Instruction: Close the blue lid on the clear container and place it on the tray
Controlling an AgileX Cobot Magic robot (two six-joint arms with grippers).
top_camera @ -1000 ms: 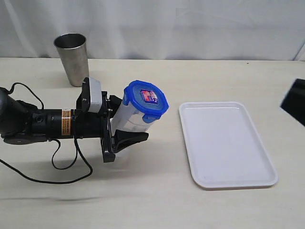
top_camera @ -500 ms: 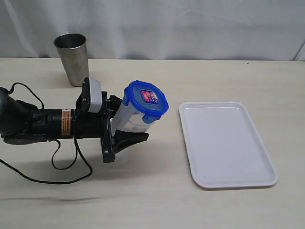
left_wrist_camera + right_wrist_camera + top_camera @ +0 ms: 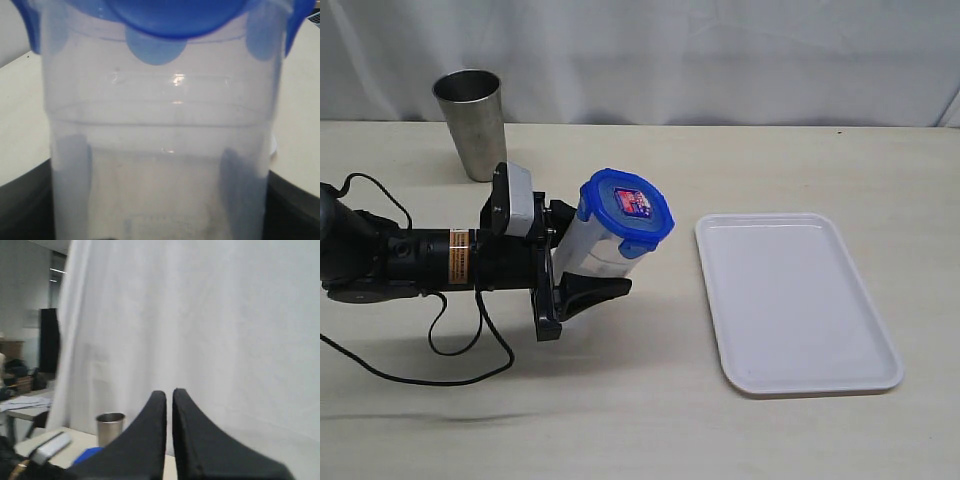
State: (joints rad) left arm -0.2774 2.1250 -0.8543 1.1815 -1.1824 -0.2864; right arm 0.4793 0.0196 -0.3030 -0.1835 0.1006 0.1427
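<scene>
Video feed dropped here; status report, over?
Left gripper gripping clear container, blue lid on. Right gripper shut, empty. Tray bare, nothing in the way.

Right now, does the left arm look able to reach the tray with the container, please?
Probably yes: the left gripper grips the clear container, blue lid on, and nothing stands between it and the tray; the steel tumbler sits well behind.

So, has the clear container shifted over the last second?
No. The clear container, gripped by the left end effector, keeps the same gap to the tray and steel tumbler.
</scene>
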